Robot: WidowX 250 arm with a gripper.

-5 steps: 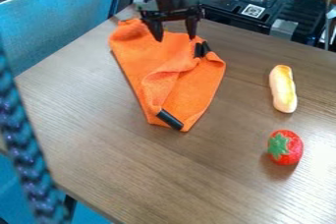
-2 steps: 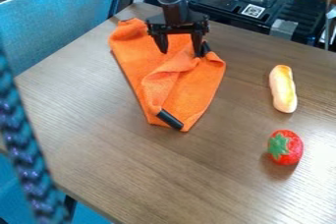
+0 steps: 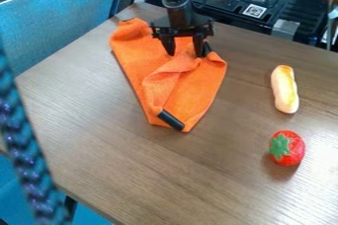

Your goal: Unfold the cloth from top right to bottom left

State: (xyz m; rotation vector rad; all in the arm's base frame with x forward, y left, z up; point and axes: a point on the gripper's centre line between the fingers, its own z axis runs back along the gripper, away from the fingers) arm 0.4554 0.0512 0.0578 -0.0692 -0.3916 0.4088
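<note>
- Tool is held, fingers parted, over the upper part of the folded cloth.
- Cloth is laid near the upper-left edge of the tabletop.
- Square-coded label is borne by the black case.

The orange cloth lies partly folded (rather rumpled) on the table.
</note>
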